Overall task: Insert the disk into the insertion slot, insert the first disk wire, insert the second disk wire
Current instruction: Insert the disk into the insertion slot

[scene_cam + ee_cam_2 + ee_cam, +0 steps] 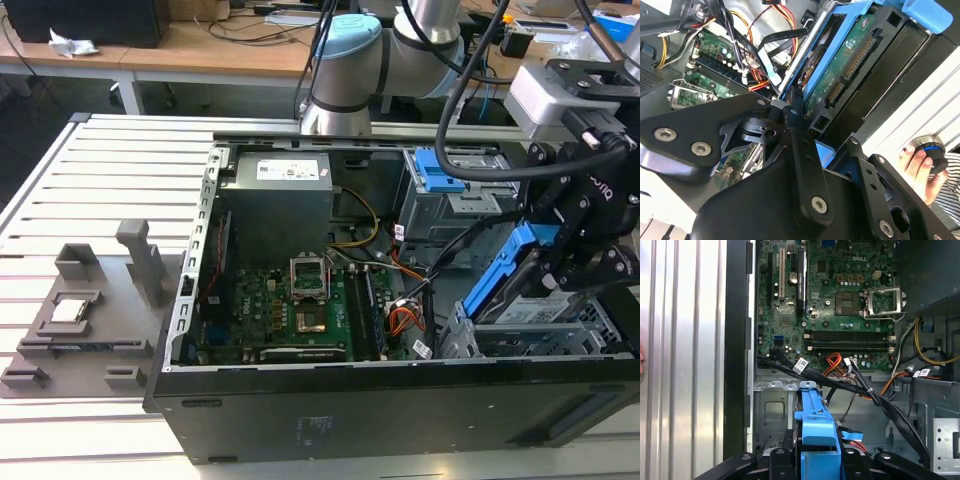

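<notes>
The disk, framed in its blue carrier, is clamped by the gripper, whose fingers are closed on its edges. It is held tilted just above the insertion slot, at the exterior view's right, near corner of the open computer case, apparently to line it up with the bay. Black cables are draped just beside it.

- We log a white printed label on the power supply; the lines are too small to read.
- White lettering on the motherboard.
- Small printed tags on the black cables; illegible.
- The disk label's print is unreadable.
</notes>
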Robot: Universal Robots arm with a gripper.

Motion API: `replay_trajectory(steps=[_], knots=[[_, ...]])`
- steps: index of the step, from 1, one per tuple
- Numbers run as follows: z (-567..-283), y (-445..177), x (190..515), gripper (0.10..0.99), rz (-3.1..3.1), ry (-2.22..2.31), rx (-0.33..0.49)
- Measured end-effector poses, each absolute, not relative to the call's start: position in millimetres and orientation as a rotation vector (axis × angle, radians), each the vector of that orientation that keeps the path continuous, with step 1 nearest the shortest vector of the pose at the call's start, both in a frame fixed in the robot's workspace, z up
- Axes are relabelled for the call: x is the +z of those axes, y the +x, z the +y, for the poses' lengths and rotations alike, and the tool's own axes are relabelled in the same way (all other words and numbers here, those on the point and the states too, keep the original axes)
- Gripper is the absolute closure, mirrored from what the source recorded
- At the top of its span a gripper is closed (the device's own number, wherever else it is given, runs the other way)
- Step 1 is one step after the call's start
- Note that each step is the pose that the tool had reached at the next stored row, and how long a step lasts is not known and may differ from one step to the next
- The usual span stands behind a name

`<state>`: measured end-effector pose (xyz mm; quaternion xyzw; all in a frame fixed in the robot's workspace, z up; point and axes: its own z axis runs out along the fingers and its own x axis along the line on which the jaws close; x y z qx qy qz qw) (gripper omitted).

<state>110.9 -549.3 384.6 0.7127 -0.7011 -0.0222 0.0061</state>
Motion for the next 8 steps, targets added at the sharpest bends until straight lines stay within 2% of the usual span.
replay_trajectory(steps=[5,6,8], knots=[[-549.3,110.9,384.4,0.710,-2.194,2.230,-0.070],[-549.3,110.9,384.4,0.647,-2.194,2.230,-0.070],[-549.3,110.9,384.4,0.647,-2.194,2.230,-0.070]])
